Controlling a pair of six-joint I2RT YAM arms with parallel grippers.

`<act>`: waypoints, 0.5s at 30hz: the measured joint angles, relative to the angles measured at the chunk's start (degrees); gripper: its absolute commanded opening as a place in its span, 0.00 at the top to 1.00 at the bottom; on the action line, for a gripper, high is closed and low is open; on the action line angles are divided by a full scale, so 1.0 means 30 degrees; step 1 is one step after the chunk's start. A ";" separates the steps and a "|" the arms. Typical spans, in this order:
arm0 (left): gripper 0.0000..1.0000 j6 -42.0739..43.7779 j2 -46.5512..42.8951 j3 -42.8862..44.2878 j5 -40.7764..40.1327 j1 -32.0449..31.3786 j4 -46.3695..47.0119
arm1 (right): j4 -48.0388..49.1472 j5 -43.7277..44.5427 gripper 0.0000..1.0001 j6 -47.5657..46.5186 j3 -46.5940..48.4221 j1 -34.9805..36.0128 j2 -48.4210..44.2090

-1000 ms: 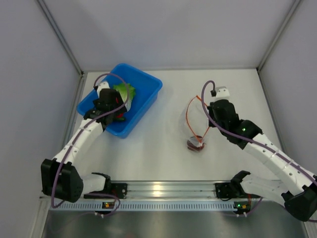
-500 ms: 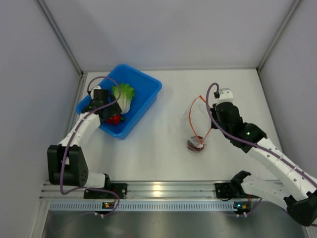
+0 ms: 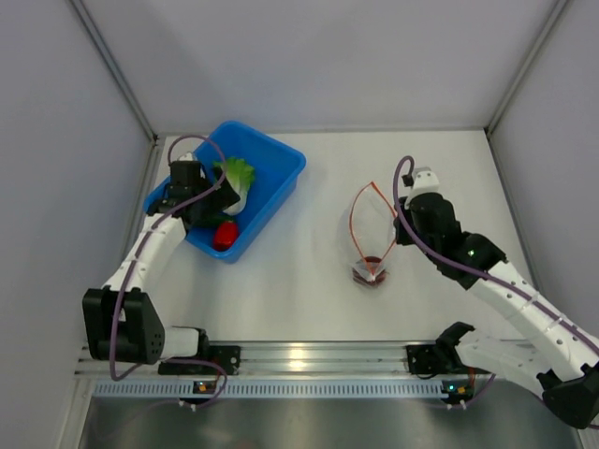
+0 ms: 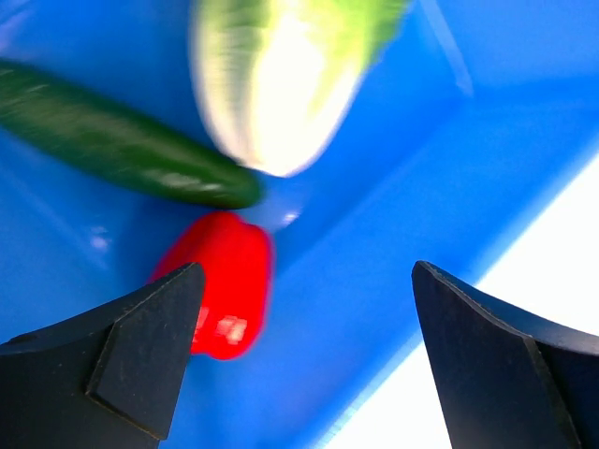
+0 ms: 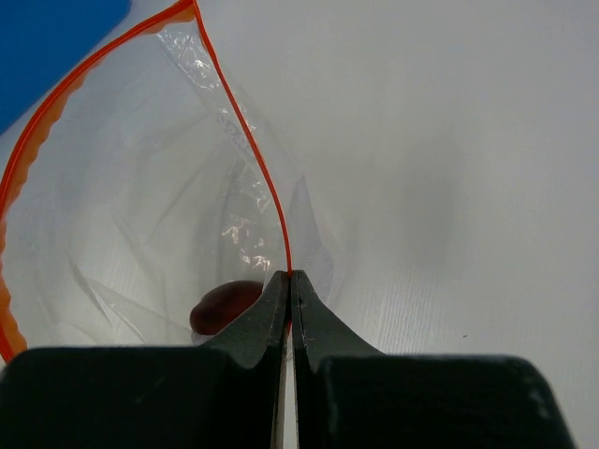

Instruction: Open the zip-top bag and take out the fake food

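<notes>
Three fake food pieces (image 3: pixel 236 178) in bin (image 3: pixel 278 157), one left in zip-top bag (image 5: pixel 140 187); left gripper (image 4: pixel 304 271) jaws spread, right gripper (image 5: pixel 288 278) jaws pinching rim.

Bright, even, diffuse, lit from overhead. Top view sharp, with hardly any shadow on the table (image 3: pixel 318 187); white glare patch on the metal rail (image 3: pixel 299 354). Left wrist view smeared by motion: lettuce (image 4: pixel 281 94) and cucumber (image 4: pixel 122 150) streaky, red pepper (image 4: pixel 225 281) soft with small white glints, table corner blown out to pure white. Right wrist view crisp; sparkly highlights on the crinkled zip-top bag (image 5: pixel 140 215), soft grey shadow to its right; right gripper (image 5: pixel 289 279) near-black, no surface detail.
</notes>
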 measured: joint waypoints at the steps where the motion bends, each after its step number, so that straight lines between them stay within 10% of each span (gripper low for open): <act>1: 0.02 -0.0073 -0.0160 0.0189 0.0335 -0.0153 -0.0051 | 0.0000 -0.0160 1.00 0.0095 0.0000 0.0000 0.0000; 15: 0.02 -0.0860 -0.0903 0.3985 0.0036 -1.0768 -0.0080 | -0.0095 -0.1508 1.00 0.1311 0.0342 -0.0007 0.0554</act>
